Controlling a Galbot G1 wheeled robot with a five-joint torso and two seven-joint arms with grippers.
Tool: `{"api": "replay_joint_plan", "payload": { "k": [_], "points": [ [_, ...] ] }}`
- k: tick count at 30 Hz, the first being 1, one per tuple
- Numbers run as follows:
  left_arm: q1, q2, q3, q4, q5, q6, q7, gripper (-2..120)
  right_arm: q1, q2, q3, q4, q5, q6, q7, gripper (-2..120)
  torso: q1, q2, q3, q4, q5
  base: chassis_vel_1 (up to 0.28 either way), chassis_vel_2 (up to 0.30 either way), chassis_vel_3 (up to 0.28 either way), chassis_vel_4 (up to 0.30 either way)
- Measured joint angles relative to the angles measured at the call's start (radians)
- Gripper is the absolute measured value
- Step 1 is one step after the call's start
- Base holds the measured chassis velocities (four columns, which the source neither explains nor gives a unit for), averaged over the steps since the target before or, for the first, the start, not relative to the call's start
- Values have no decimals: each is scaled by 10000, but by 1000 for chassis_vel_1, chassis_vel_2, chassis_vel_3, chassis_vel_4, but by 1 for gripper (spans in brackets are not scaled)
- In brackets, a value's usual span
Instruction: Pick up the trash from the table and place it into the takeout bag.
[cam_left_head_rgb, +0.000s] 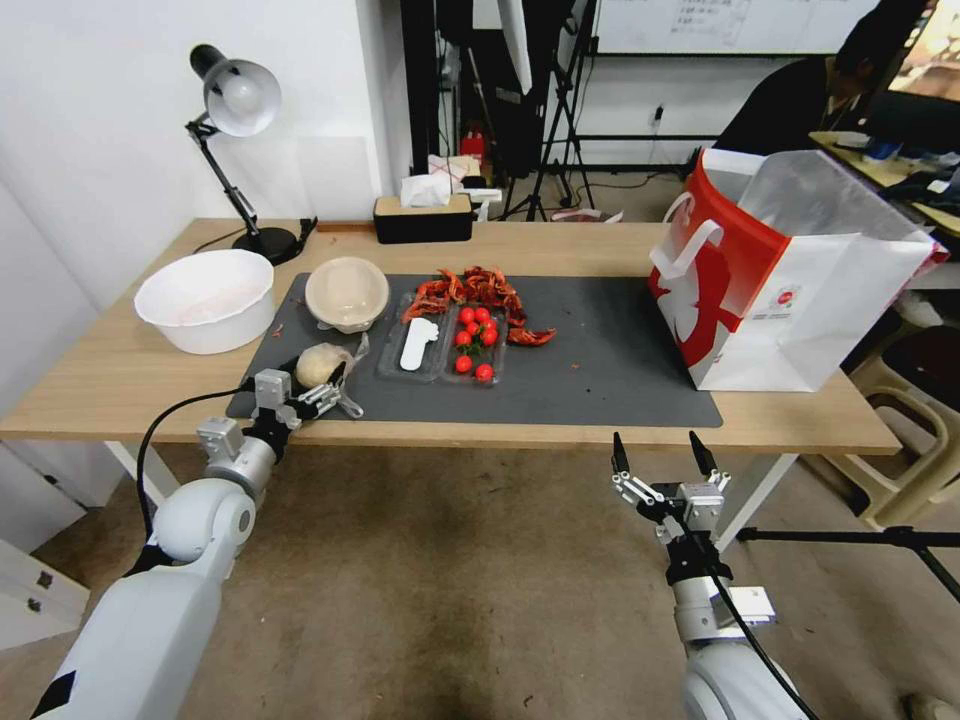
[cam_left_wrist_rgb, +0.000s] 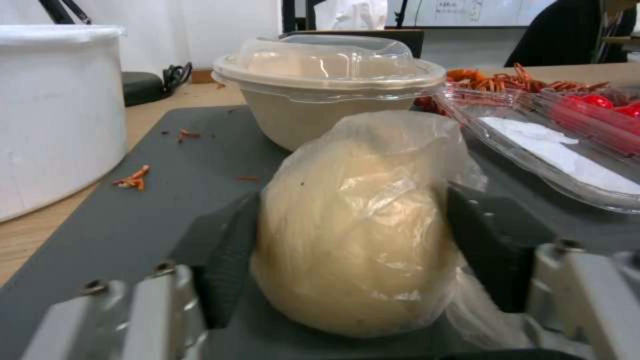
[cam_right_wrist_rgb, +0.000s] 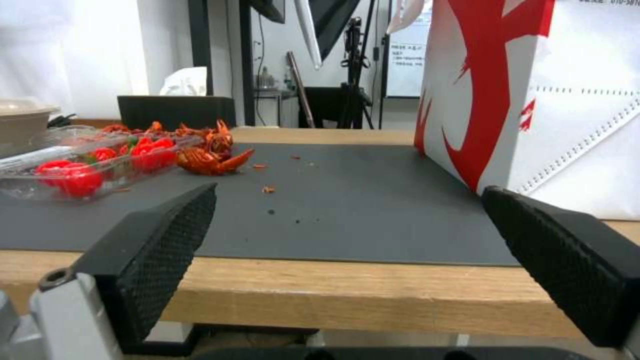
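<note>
On the dark mat (cam_left_head_rgb: 620, 370) of the light-wood table (cam_left_head_rgb: 600, 240), near its front left corner, lies a small clear bag with a beige lump (cam_left_head_rgb: 320, 363). My left gripper (cam_left_head_rgb: 338, 392) is closing on this bag (cam_left_wrist_rgb: 353, 225), with one black pad on each side touching the plastic, and the bag rests on the mat. Just behind it stands the round beige lidded bowl (cam_left_head_rgb: 347, 292). The red and white takeout bag (cam_left_head_rgb: 790, 290) stands open at the table's right end. My right gripper (cam_left_head_rgb: 655, 455) hangs open near the front edge, a little above the table's height, facing the bag (cam_right_wrist_rgb: 533, 100).
A large white bowl (cam_left_head_rgb: 207, 298) sits left of the mat. A clear tray with cherry tomatoes (cam_left_head_rgb: 445, 345) and a heap of red crayfish shells (cam_left_head_rgb: 480, 290) occupy the mat's middle. A desk lamp (cam_left_head_rgb: 235, 100) and a black tissue box (cam_left_head_rgb: 423, 215) stand at the back.
</note>
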Motion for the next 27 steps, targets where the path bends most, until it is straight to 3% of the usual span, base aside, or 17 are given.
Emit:
{"api": "replay_joint_plan", "payload": {
  "k": [11, 16, 21, 24, 27],
  "points": [
    [24, 182, 31, 145, 167, 3, 39, 21, 16, 57, -24, -111, -41, 37, 7, 99, 0, 2, -1, 0, 1, 0, 0, 0, 0],
    [0, 275, 129, 178, 309, -26, 138, 7, 17, 80, -26, -150, -53, 51, 7, 99, 0, 1, -1, 0, 0, 0, 0, 0, 0],
    [-78, 401, 204, -217, 130, -100, 144, 5, 19, 118, -26, -163, -61, 67, 16, 99, 0, 0, 0, 0, -2, 0, 0, 0, 0],
    [-369, 790, 572, -1055, -657, -197, 141, 5, 30, 140, -26, -145, -69, 68, 29, 99, 0, 0, 0, 0, 0, 0, 0, 0, 0],
    [-667, 1105, 897, -1336, -1045, -202, 141, 5, 23, 141, -21, -102, -71, 68, 34, 99, 0, 0, 0, 1, -1, 0, 0, 0, 0]
  ]
}}
